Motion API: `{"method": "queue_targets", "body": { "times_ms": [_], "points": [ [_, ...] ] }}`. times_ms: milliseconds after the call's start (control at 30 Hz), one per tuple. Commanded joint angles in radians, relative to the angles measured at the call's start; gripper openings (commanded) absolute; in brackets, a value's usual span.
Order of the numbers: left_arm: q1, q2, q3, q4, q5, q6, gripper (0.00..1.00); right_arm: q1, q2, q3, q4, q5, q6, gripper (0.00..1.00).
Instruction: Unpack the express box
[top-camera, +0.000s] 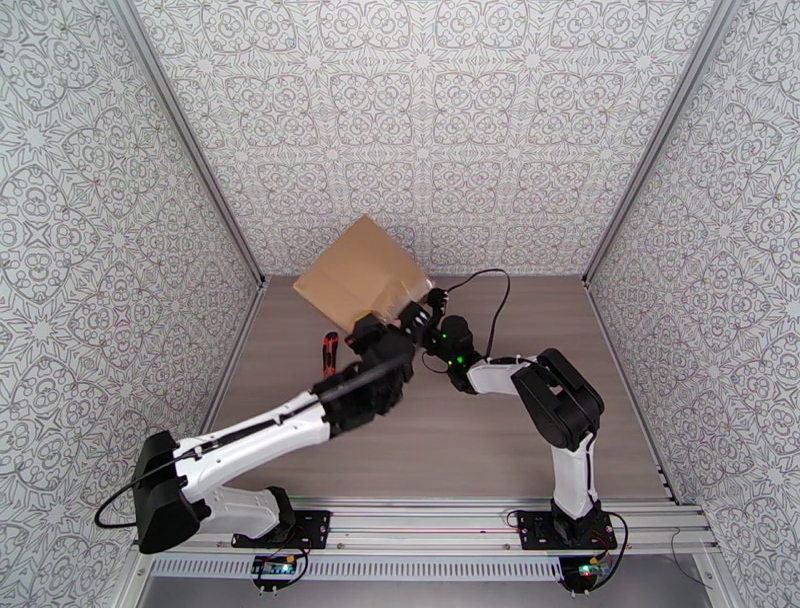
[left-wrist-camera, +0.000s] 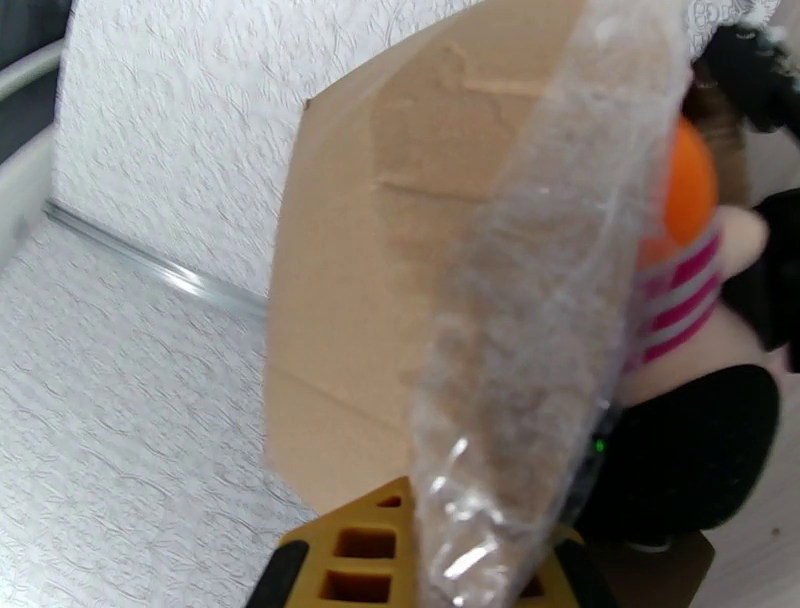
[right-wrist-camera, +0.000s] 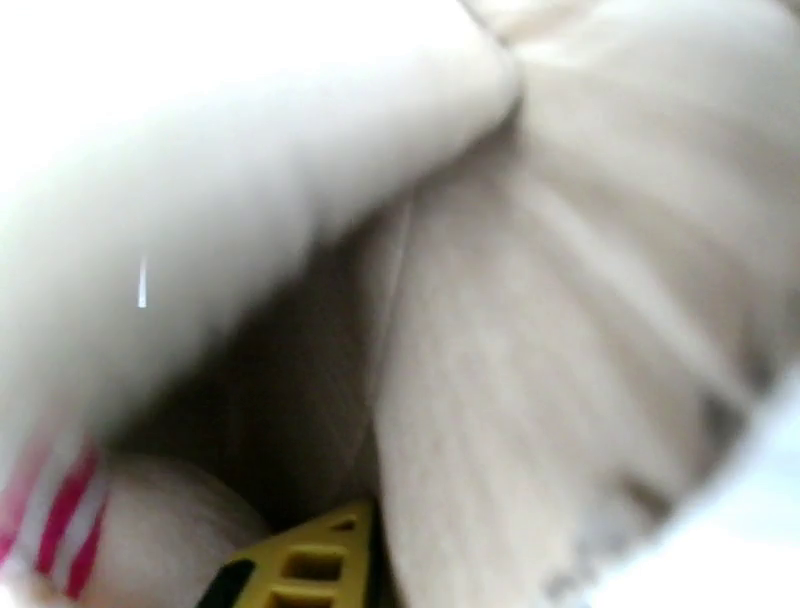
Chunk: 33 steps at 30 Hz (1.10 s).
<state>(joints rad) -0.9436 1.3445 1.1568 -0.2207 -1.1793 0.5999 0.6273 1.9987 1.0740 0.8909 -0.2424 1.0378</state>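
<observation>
- The counter (top-camera: 480, 440) is seen bare and wood-toned just beyond the two arm bases.
- A red-and-black utility knife (top-camera: 328, 352) is laid flat on the counter at the left, beside the left forearm and apart from both hands.
- The left hand (top-camera: 392, 330) is reached in from the near left to the near edge of the express box (top-camera: 355, 270). Its yellow fingers (left-wrist-camera: 365, 548) are pressed together, and a clear tape strip (left-wrist-camera: 540, 330) is pinched between them. In the left wrist view the strip is stretched upward across the brown face of the box.
- The right hand (top-camera: 432, 305) is brought in from the right to the box's near right corner, just beside the left hand. Whether it is spread or pressed together cannot be told. In the right wrist view one yellow finger (right-wrist-camera: 300, 565) is made out against blurred pale plush.
- A plush doll (left-wrist-camera: 690, 290), with orange, pink-and-white stripes and beige, is seen at the right edge of the box, right by the right hand.
- The express box is placed at the far centre of the counter, tilted, with its far corner seen against the patterned back wall (top-camera: 430, 120). Whether its near edge rests on the counter cannot be told.
</observation>
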Motion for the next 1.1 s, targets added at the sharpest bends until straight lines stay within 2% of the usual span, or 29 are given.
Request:
{"method": "queue_targets", "body": {
  "times_ms": [0,233,467,633,833,933,1067],
  "points": [
    [0.012,-0.030,0.035,-0.252,0.117,-0.296,0.00,-0.002,-0.002,-0.044,-0.099,0.058,0.058,0.16],
    [0.042,0.011,-0.019,-0.266,0.154,-0.411,0.00,0.025,0.032,-0.056,-0.238,0.033,0.031,0.18],
    [0.055,0.077,-0.096,-0.214,0.140,-0.461,0.00,0.025,-0.006,-0.114,-0.350,0.072,-0.033,0.34],
    [0.038,0.151,-0.104,-0.212,0.118,-0.481,0.00,0.020,-0.044,-0.141,-0.436,0.106,-0.088,0.57],
    [0.034,0.195,-0.082,-0.240,0.131,-0.523,0.00,-0.001,-0.167,-0.266,-0.449,0.160,-0.101,0.71],
    [0.033,0.216,-0.066,-0.259,0.134,-0.542,0.00,-0.014,-0.267,-0.338,-0.459,0.181,-0.118,0.74],
    [0.030,0.214,-0.052,-0.286,0.143,-0.571,0.00,-0.020,-0.434,-0.377,-0.628,0.184,-0.192,0.71]
  ]
}}
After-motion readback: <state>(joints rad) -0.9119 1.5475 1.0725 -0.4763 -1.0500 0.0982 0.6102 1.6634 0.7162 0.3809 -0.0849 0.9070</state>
